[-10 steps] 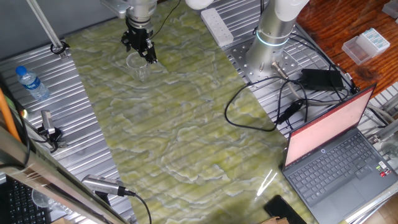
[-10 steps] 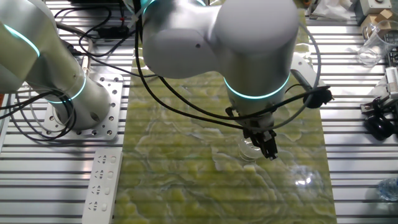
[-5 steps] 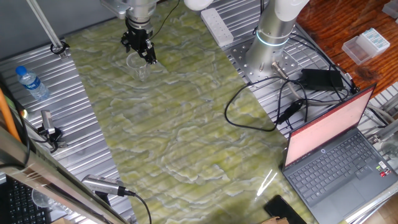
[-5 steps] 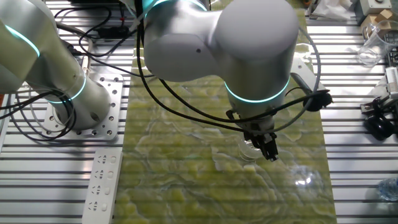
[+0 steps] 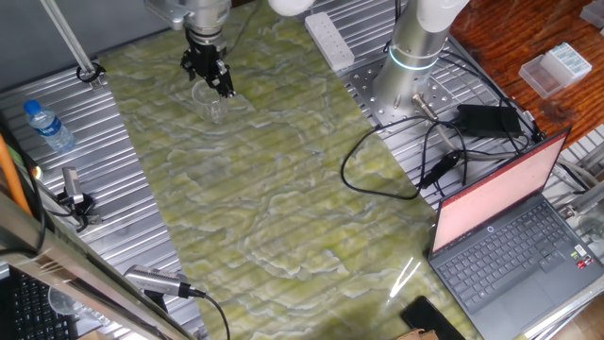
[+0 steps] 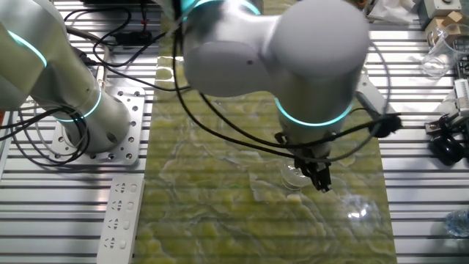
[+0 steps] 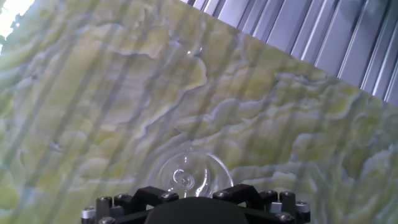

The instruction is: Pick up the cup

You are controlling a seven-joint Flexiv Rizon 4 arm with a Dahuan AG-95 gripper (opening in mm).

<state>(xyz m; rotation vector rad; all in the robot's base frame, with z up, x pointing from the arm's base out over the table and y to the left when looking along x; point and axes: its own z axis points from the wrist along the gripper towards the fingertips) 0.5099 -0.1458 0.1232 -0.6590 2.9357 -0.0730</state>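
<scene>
Near the far end of the green marbled mat (image 5: pixel 283 189), the cup (image 5: pixel 207 99) is standing upright, rim up, apart from everything else on the table. Gripper (image 5: pixel 209 76) is sitting right over it in one fixed view, black fingers pointing down at the rim; whether they are touching the glass is not resolvable there. From the other fixed view the gripper (image 6: pixel 316 172) is overlapping the cup (image 6: pixel 293 177), which is showing as a faint clear ring just left of the fingers, with the arm's big grey wrist body (image 6: pixel 293 51) blocking most of what is above. Hand view is showing the cup (image 7: pixel 189 175) from above, round rim and base visible, sitting at the bottom centre of frame directly against the black gripper body (image 7: pixel 193 205); fingertips are not visible in that view. Jaw opening: it is spread wide, not closed on the glass. Water bottle with blue cap (image 5: pixel 47 125) is lying well apart from the cup on the ribbed metal table (image 5: pixel 123 179), left of the mat. Power strip (image 5: pixel 328 36) is lying by the arm base (image 5: pixel 415 66) at the far side. Laptop (image 5: pixel 514 227) is sitting open at the right with its black cables (image 5: pixel 396 161) trailing onto the mat edge.
</scene>
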